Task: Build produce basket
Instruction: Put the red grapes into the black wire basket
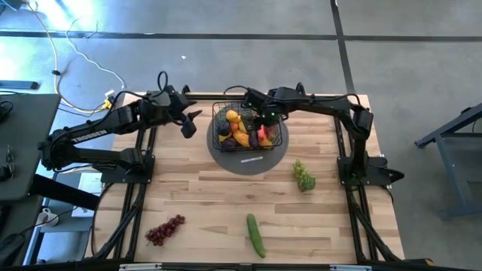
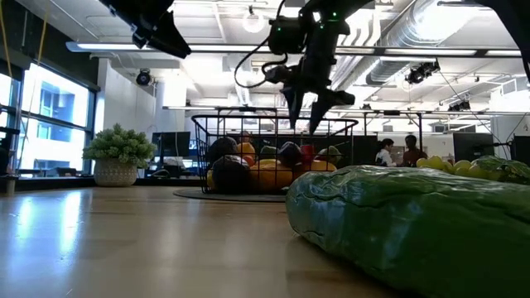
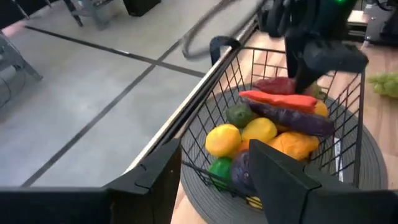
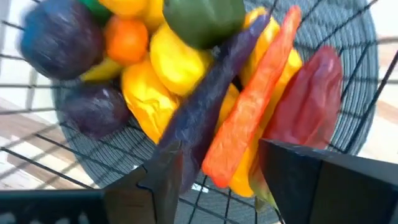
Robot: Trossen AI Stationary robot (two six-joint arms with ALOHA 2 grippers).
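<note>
The basket (image 1: 247, 126) sits on a grey disc (image 1: 248, 159) at the far middle of the table (image 1: 211, 203), and it's packed: yellow lemons (image 3: 260, 129), an orange chilli (image 4: 249, 118), a long purple aubergine (image 4: 208, 93), a dark red piece (image 4: 311, 99), a green one (image 4: 202, 18). Right pincer (image 2: 305, 124) hangs just above the basket's right side, fingers parted, nothing between them, the chilli and aubergine lying right beneath. Left pincer (image 1: 188, 124) hovers just beside the basket's left rim, off the table, fingers apart and empty. Out on the table, green grapes (image 1: 303, 177) lie near the disc's right edge. Purple grapes (image 1: 164, 230) sit well apart at the near left. A cucumber (image 1: 256, 235) lies at the near edge, middle.
</note>
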